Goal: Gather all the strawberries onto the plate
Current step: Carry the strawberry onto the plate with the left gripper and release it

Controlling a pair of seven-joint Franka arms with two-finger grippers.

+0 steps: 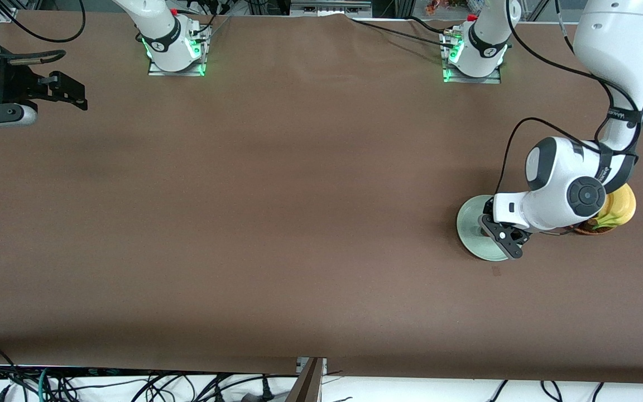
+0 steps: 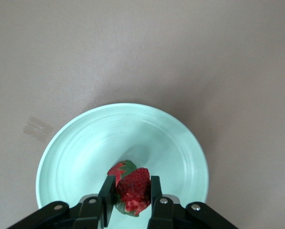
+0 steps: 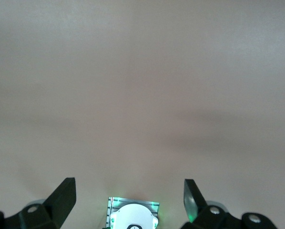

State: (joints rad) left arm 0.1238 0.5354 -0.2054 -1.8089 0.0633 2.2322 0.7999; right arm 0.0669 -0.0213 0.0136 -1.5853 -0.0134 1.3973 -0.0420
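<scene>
The pale mint-green plate (image 1: 469,223) lies toward the left arm's end of the table. My left gripper (image 1: 504,240) hangs just over it. In the left wrist view this gripper (image 2: 131,183) is shut on a red strawberry (image 2: 134,190), held low above the plate (image 2: 85,143). A second strawberry (image 2: 116,171) with a green cap lies on the plate right beside the held one. No third strawberry shows. My right gripper (image 1: 71,92) waits open and empty over the right arm's end of the table; in its own wrist view it (image 3: 129,191) shows bare table and an arm's base.
A brown bowl-like holder with bananas (image 1: 616,212) stands beside the plate, partly hidden under the left arm. The right arm's base (image 3: 133,217) shows in the right wrist view. A small mark (image 1: 495,271) is on the brown table near the plate.
</scene>
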